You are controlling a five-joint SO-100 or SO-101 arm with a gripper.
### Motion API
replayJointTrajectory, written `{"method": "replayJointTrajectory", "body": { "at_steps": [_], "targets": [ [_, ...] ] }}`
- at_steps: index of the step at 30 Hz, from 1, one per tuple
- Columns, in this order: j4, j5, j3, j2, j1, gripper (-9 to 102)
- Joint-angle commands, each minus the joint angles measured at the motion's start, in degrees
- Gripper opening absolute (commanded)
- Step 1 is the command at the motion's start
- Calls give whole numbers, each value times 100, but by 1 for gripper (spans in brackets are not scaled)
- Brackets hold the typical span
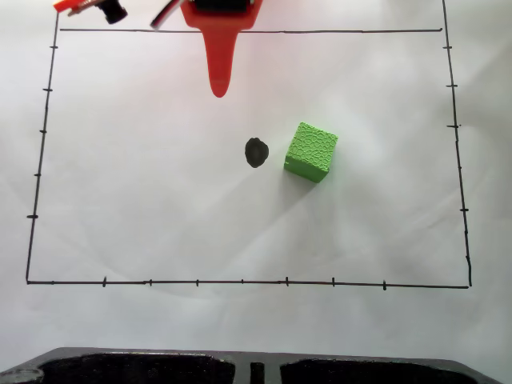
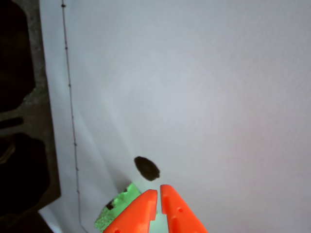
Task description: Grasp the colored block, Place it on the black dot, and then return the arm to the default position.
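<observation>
In the fixed view the lime-green cube [image 1: 310, 151] rests on white paper, just right of the black dot [image 1: 256, 152] and apart from it. My orange gripper [image 1: 218, 88] hangs at the top centre, pointing toward the dot and well short of both. In the wrist view the gripper [image 2: 159, 190] enters from the bottom edge, its two pointed fingers nearly touching with nothing between them. The black dot [image 2: 146, 168] lies just beyond the tips. The cube [image 2: 115, 209] sits to their left, partly hidden behind the left finger.
A thin black border line [image 1: 240, 282] with tick marks frames the paper. A dark moulded tray [image 1: 136, 370] runs along the bottom edge in the fixed view and shows at the left [image 2: 19, 155] in the wrist view. A red clip and black cable [image 1: 88, 8] lie top left.
</observation>
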Motion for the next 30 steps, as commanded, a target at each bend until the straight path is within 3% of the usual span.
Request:
{"method": "replayJointTrajectory", "body": {
  "at_steps": [1, 12, 21, 30],
  "targets": [
    [-35, -70, -35, 88, 0, 0],
    [88, 211, -316, -167, -114, 0],
    [-158, 1037, -1679, -1951, -396, 0],
    [97, 2206, -3305, -3981, -800, 0]
  ]
}}
